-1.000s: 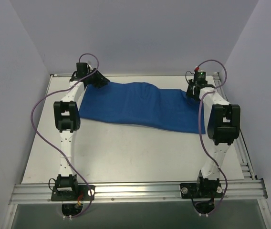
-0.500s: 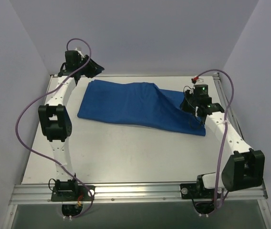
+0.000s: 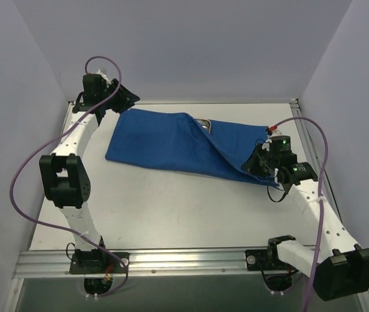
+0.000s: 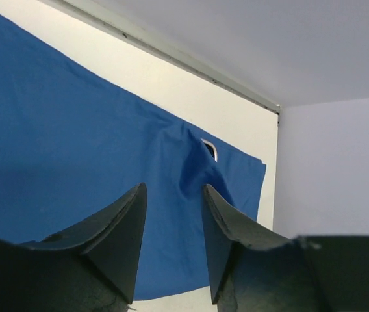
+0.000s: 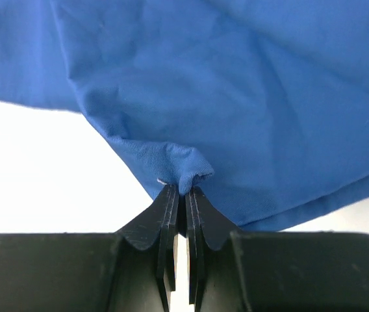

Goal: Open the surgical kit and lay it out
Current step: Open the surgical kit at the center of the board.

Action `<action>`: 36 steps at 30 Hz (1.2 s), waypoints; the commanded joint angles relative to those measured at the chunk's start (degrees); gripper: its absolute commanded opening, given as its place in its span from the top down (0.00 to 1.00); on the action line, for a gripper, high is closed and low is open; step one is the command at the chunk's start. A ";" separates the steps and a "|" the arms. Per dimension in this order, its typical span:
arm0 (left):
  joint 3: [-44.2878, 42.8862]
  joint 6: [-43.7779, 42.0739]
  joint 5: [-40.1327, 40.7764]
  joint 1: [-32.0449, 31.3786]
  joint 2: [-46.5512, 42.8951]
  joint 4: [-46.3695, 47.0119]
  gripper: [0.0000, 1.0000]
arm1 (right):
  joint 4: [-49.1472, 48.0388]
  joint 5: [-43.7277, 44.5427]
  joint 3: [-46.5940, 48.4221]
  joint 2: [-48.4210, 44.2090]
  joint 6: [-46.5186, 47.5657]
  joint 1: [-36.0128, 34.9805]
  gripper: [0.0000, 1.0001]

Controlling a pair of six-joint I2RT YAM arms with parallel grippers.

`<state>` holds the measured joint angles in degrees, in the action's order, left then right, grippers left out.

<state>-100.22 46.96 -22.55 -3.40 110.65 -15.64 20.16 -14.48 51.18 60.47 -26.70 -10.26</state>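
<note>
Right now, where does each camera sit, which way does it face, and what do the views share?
Top: above and behind the table, looking down at the blue cloth; shows left arm and right arm.
Left wrist: far left corner, looking across the cloth rightward; left fingers apart, empty.
Right wrist: close above the cloth's near right corner; right fingers pinch it.
Shared: top and left wrist both show a tray corner.

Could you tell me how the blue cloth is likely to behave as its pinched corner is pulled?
Probably floppy: the blue cloth bunches between the fingers of the right gripper. It likely drapes rather than holding shape, sagging over the steel tray peeking out.
</note>
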 commanded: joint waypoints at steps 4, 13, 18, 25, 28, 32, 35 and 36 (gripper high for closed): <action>-4.69 -6.08 0.23 -0.29 -0.36 -6.31 0.44 | 11.46 -4.15 -2.84 -4.13 -0.38 -2.21 1.00; -7.01 -9.17 -2.41 -2.05 3.34 -8.89 0.43 | 20.52 -3.64 -2.75 -1.32 0.07 -9.50 1.00; -8.14 -9.17 -2.42 -3.45 4.31 -9.59 0.44 | 28.07 1.12 -4.24 0.62 -3.09 -15.30 1.00; -12.26 -10.13 -2.15 -4.86 8.78 -13.07 0.34 | 32.57 9.64 1.55 4.22 -1.34 -16.02 0.99; -19.97 -12.68 0.21 -6.18 15.44 -18.97 0.31 | 30.99 11.40 3.84 5.36 -1.08 -16.02 0.98; -26.59 -8.74 0.84 -6.09 20.82 -20.75 0.31 | 29.24 11.32 3.23 6.68 -0.90 -16.02 0.99; -37.03 -8.29 5.12 -6.71 26.79 -27.15 0.34 | 28.97 11.23 3.31 6.68 -0.90 -16.02 0.99; -40.19 -8.46 6.10 -7.23 28.38 -28.90 0.35 | 28.97 11.23 3.58 6.51 -0.81 -15.93 1.00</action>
<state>-131.37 37.87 -20.75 -10.00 136.73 -38.26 46.52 -5.48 53.54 67.00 -28.08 -25.93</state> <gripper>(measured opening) 0.656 0.071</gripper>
